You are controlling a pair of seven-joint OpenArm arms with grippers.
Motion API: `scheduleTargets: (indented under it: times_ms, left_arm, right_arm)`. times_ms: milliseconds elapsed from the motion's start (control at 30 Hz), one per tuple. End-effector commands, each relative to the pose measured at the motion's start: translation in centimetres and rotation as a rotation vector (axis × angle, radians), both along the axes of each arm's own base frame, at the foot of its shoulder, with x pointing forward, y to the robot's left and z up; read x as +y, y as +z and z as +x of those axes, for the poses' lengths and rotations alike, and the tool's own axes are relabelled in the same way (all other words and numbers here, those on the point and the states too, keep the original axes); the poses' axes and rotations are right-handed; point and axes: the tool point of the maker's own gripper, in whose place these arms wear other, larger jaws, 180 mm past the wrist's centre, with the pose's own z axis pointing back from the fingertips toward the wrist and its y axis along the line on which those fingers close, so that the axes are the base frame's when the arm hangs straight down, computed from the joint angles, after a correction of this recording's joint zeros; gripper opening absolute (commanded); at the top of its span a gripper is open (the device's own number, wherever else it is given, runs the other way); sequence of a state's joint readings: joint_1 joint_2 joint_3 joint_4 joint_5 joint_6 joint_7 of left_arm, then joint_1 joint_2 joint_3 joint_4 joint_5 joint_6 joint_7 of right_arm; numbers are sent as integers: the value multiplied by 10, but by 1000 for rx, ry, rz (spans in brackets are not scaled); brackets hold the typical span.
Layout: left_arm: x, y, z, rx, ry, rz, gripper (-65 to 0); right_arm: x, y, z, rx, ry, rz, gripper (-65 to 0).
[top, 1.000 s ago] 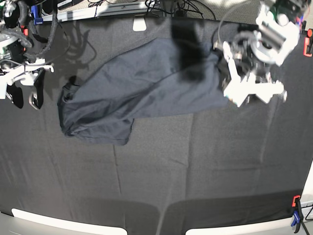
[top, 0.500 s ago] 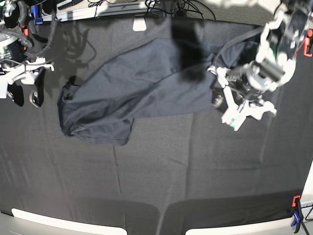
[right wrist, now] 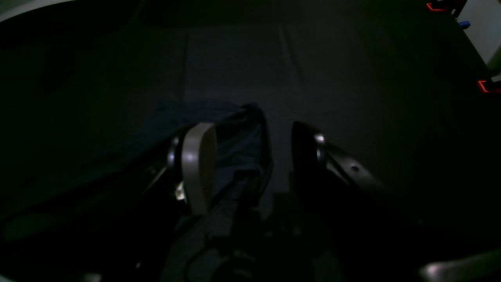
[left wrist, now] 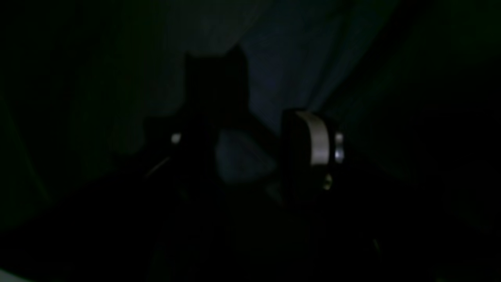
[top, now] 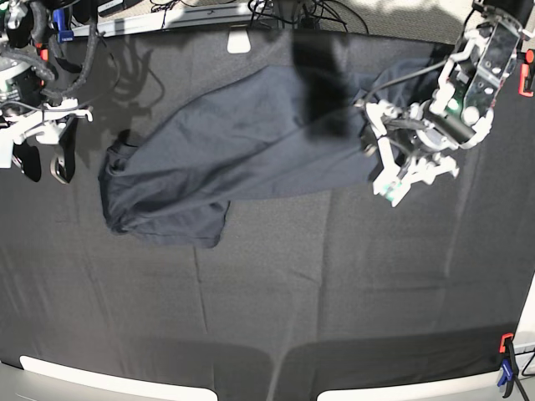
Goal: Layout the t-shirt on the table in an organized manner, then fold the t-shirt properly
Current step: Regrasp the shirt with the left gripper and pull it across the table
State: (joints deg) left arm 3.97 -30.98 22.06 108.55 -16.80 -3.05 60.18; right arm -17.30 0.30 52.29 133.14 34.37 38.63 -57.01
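Black creased cloth covers the desk (top: 334, 284), and at the far left of the base view we see the right claw (top: 42, 163) hanging just beside the t-shirt's near end, its jaws spread and holding nothing. From the right wrist view those jaws stand apart over bare cloth, with a bunched end of the shirt lying by the pale finger (right wrist: 199, 166). We find the t-shirt (top: 251, 146), dark navy-grey, stretched slantwise across the upper middle of the desk. At its right-hand end sits the left claw (top: 380, 159), jaws parted around the shirt's edge; we cannot tell whether it grips the fabric. A red and blue clamp (top: 506, 359) sits at the lower right corner.
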Motion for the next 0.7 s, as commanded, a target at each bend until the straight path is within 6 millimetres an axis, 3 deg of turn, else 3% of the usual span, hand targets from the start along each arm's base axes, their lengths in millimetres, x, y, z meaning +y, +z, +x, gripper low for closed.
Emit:
scheduleTargets:
  times_ms: [0, 67, 167, 300, 467, 667]
  left_arm:
    - [1, 10, 8, -38, -3, 0, -361]
    - [-1, 14, 9, -51, -8, -6, -442]
    - [-3, 32, 20, -136, -24, 10, -650]
    - [-5, 59, 29, -252, -45, 50, -650]
    - [-8, 70, 34, -306, -57, 47, -650]
    - [0, 139, 84, -672, -39, 116, -650]
  right_arm:
    - [5, 12, 3, -47, 33, -27, -345]
    - [5, 13, 3, -49, 34, -27, -345]
    - [7, 14, 4, -58, 42, -18, -345]
    - [11, 17, 5, -78, 60, 3, -345]
    - [11, 18, 5, -78, 59, 2, -345]
    - [11, 17, 5, -77, 59, 2, -345]
